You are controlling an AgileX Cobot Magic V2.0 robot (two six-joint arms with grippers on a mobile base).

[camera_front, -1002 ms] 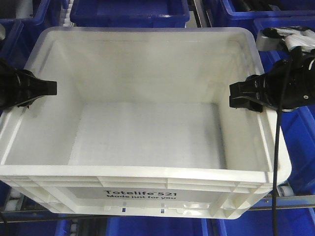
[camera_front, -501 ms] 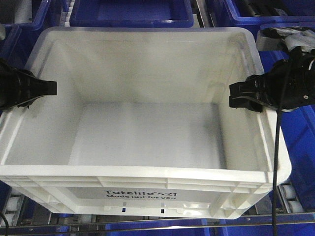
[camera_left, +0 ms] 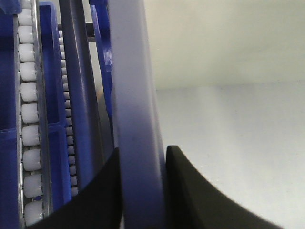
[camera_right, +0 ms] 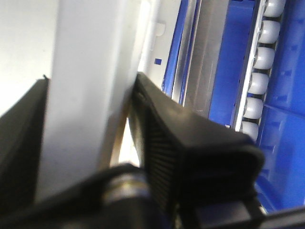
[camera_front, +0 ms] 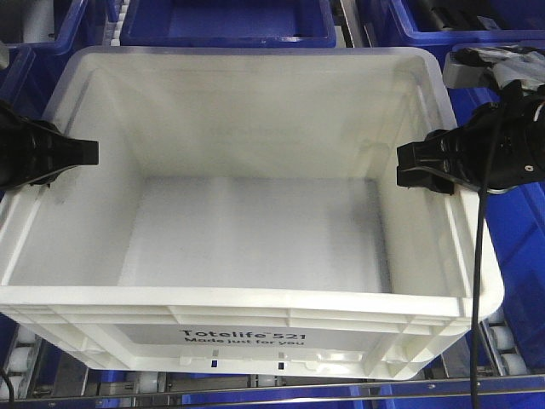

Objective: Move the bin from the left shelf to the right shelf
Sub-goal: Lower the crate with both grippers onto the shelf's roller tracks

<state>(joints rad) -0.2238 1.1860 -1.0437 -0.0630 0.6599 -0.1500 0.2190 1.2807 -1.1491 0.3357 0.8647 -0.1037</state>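
Observation:
The bin point(camera_front: 255, 58), a big empty white tote with black "Totelife 521" print on its near wall, fills the front view. My left gripper point(camera_front: 85, 152) is shut on its left rim, and the left wrist view shows the rim point(camera_left: 136, 86) pinched between both black fingers of the left gripper point(camera_left: 143, 155). My right gripper point(camera_front: 410, 167) is shut on the right rim; in the right wrist view the right gripper point(camera_right: 90, 83) clamps the white rim point(camera_right: 86, 43). The right shelf point(camera_front: 504, 351), a grey rack with white rollers, shows under the bin. I cannot tell whether the bin touches it.
Dark blue totes point(camera_front: 226, 21) crowd the rack behind and on both sides point(camera_front: 519, 247) of the bin. A grey front rail point(camera_front: 255, 394) runs under the bin's near edge. Roller lanes point(camera_left: 28, 109) and a grey upright point(camera_left: 81, 95) lie close to the left side.
The rack's grey front rail has slid lower in the front view and more rollers now show beneath the bin. Both grippers keep the same hold on the rims.

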